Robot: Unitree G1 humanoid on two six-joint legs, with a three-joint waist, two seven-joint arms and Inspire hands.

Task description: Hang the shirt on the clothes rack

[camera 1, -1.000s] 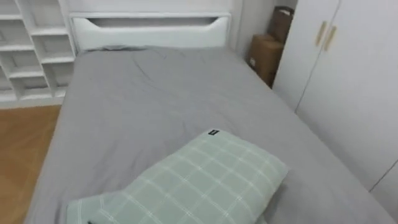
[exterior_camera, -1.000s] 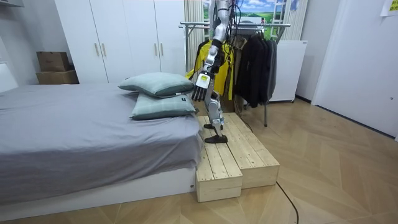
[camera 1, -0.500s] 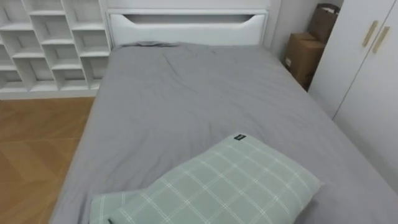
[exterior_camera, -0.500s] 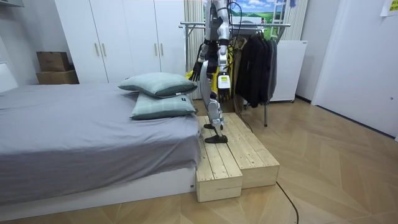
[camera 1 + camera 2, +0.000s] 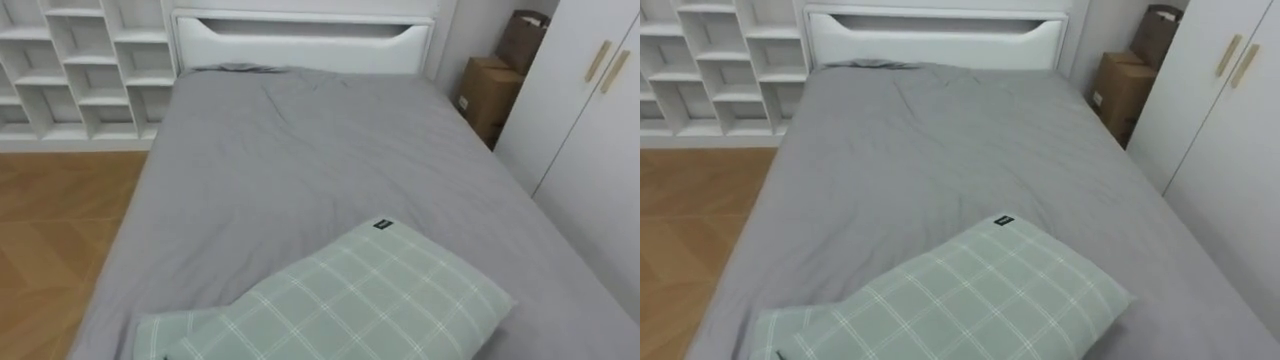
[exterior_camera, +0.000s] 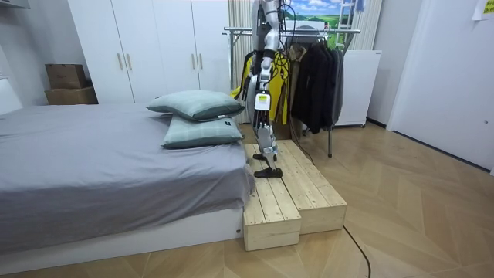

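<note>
Standing upright on the wooden platform (image 6: 297, 193) at the pillow end of the grey bed (image 5: 300, 170), the robot faces along the bed toward the white headboard (image 5: 300, 45). Its left arm hangs straight down at its side. The left robot hand (image 6: 261, 106) is by the hip with its back toward the room camera, and I cannot tell how far its fingers are curled or whether they hold anything. The clothes, a yellow jacket (image 6: 281, 89) and dark coats (image 6: 316, 81), hang on the rack (image 6: 340, 32) just behind the robot. A green checked pillow (image 5: 350, 300) lies nearest it.

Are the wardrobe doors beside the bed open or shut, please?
Shut: the wardrobe doors sit flush, with no gap between them.
</note>
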